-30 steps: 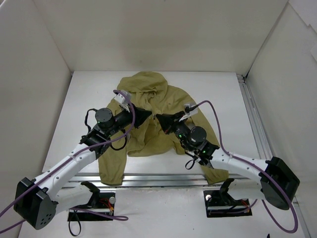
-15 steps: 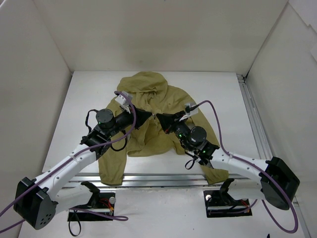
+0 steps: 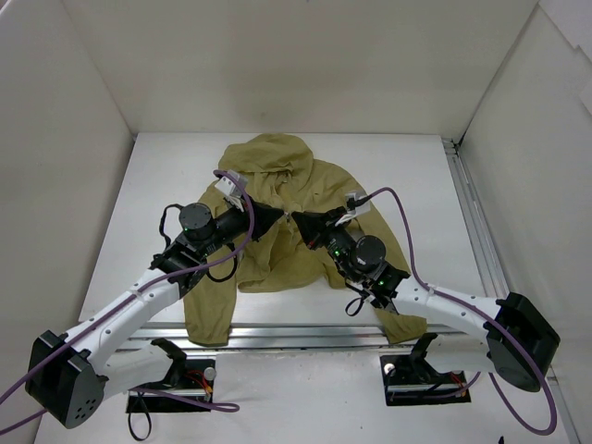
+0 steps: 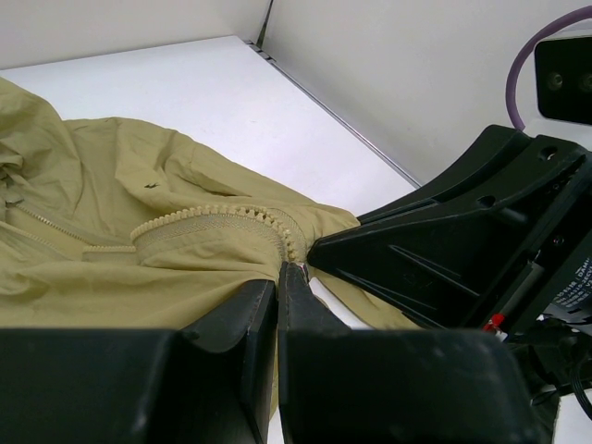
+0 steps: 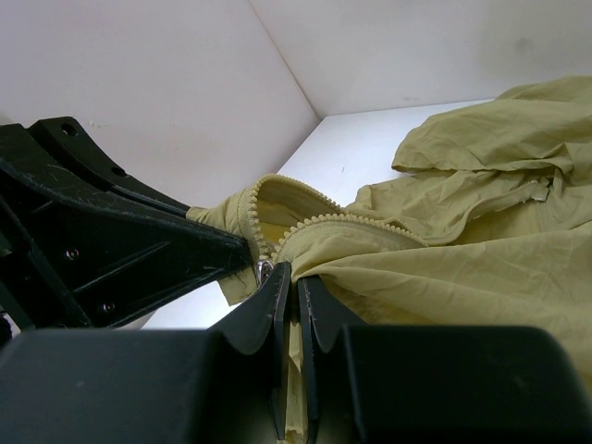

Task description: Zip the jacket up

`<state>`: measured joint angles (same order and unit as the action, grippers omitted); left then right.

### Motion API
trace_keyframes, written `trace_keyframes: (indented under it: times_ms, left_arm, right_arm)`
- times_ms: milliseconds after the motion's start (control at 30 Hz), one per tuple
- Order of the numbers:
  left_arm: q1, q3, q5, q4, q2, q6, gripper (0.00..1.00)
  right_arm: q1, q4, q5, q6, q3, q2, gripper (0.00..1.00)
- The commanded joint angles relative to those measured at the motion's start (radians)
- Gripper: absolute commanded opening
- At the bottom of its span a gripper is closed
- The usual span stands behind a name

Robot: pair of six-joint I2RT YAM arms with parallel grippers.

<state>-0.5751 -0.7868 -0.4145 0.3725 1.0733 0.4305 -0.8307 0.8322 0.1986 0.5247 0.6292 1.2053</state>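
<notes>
At the jacket (image 3: 277, 162) zipper (image 4: 222, 213), both jaws stay clamped, unmoved.

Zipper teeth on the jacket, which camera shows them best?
Right wrist: both rows of zipper teeth run in close, meeting at the shut right gripper. Left wrist shows one curved row; the top view shows the jacket but teeth too small.

We see a white table (image 3: 416, 185) boxed in by pale walls (image 3: 277, 65), with a metal rail (image 3: 472, 213) running along its right edge. On it lies the olive-khaki jacket (image 3: 310, 180), spread about the middle. Its hood (image 3: 273, 153) points toward the far wall. Both sleeves run down to the table's near edge, and the front is rumpled, with its zipper (image 4: 213, 215) open.
</notes>
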Motion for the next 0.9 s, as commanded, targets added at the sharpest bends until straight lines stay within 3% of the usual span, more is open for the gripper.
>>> trace_keyframes:
  times_ms: [0,567,867]
  left_arm:
    - [-0.006,-0.008,-0.035,0.092,-0.018,-0.004,0.00]
    - [-0.006,-0.045,-0.118,0.000,-0.026,-0.065,0.00]
    - [-0.006,-0.025,-0.093,0.013,-0.078,-0.056,0.00]
  right_arm:
    - [-0.005,0.104,0.004,0.014,0.066,-0.024,0.00]
    - [-0.005,0.104,-0.093,-0.031,0.069,-0.053,0.00]
    - [-0.002,0.104,-0.128,-0.042,0.027,-0.064,0.00]
